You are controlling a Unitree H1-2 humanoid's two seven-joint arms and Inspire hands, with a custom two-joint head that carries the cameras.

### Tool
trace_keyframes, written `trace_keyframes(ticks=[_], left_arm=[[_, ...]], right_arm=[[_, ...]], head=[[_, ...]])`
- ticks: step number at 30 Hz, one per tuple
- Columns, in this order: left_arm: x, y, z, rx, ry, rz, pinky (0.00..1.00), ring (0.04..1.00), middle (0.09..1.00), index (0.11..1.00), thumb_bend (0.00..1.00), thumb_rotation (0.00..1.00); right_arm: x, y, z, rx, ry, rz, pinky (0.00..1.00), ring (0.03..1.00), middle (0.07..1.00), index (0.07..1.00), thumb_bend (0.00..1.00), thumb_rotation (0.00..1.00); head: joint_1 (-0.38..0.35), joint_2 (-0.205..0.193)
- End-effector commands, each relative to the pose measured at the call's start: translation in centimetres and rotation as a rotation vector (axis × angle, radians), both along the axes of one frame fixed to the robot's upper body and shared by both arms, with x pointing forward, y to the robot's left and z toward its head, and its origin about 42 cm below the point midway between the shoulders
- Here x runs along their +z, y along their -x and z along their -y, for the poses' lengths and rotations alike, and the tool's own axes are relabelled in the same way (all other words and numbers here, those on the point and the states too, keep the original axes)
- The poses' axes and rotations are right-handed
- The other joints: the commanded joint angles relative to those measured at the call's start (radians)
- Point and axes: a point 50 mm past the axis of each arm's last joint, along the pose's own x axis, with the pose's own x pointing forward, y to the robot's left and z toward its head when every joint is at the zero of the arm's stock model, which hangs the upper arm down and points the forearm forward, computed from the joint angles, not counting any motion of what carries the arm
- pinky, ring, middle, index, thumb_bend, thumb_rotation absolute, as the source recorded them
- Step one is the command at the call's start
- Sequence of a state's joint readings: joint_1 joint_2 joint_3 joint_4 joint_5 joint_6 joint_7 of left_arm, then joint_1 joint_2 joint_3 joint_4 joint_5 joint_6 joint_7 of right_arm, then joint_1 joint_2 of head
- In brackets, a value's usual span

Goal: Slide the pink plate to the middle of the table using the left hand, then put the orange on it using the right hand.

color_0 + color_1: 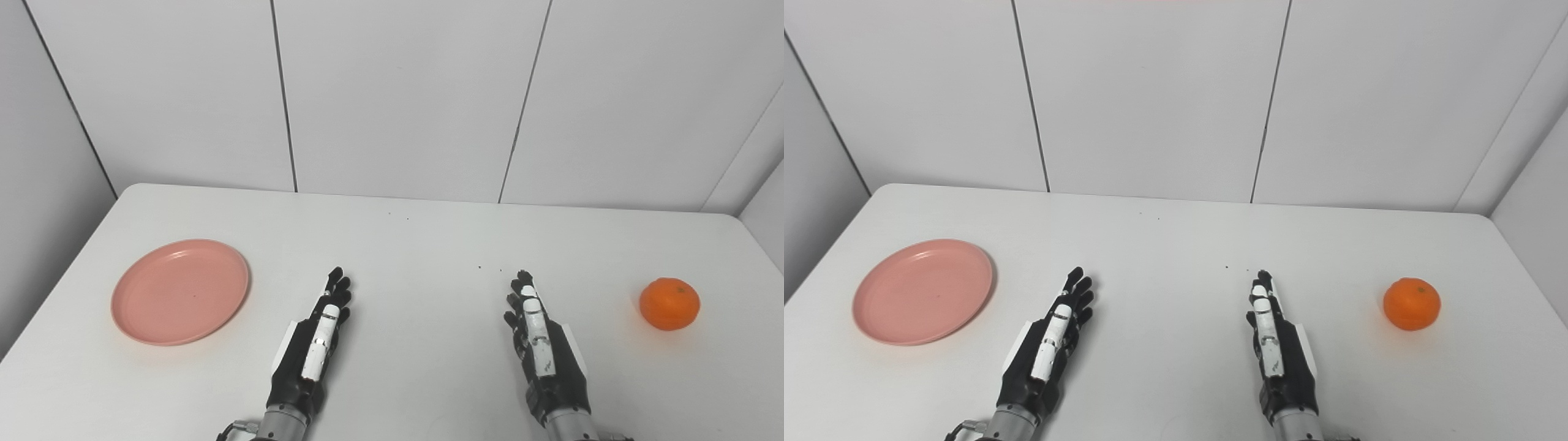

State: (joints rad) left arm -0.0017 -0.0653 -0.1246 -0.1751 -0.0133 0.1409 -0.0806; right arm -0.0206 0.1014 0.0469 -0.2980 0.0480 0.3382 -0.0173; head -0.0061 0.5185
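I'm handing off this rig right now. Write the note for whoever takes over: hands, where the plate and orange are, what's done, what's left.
Left hand: open, holding nothing, near the table's front edge, apart from the plate.
Right hand: open, holding nothing, apart from the orange.
Pink plate: on the left side of the white table, bare, not yet slid.
Orange: on the table at the far right.
Done: nothing yet.
Left: slide the plate to the middle with the left hand, then set the orange on it with the right hand.
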Motion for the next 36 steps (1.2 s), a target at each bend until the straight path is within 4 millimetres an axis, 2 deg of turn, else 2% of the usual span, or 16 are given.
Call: trace_keyframes(ticks=[1, 36], left_arm=[[1.49, -0.17, 0.43, 0.000, 0.016, 0.071, 1.00, 1.000, 1.000, 1.000, 0.41, 1.00], [1.10, 0.64, -0.18, 0.004, 0.016, 0.054, 1.00, 1.000, 1.000, 1.000, 0.42, 1.00]], right_arm=[[1.57, -0.02, -0.06, 0.004, -0.016, 0.084, 1.00, 1.000, 1.000, 1.000, 0.31, 1.00], [1.09, 0.65, -0.66, 0.002, 0.009, 0.081, 1.00, 1.000, 1.000, 1.000, 0.33, 1.00]], head=[[0.001, 0.000], [-0.024, -0.021]])
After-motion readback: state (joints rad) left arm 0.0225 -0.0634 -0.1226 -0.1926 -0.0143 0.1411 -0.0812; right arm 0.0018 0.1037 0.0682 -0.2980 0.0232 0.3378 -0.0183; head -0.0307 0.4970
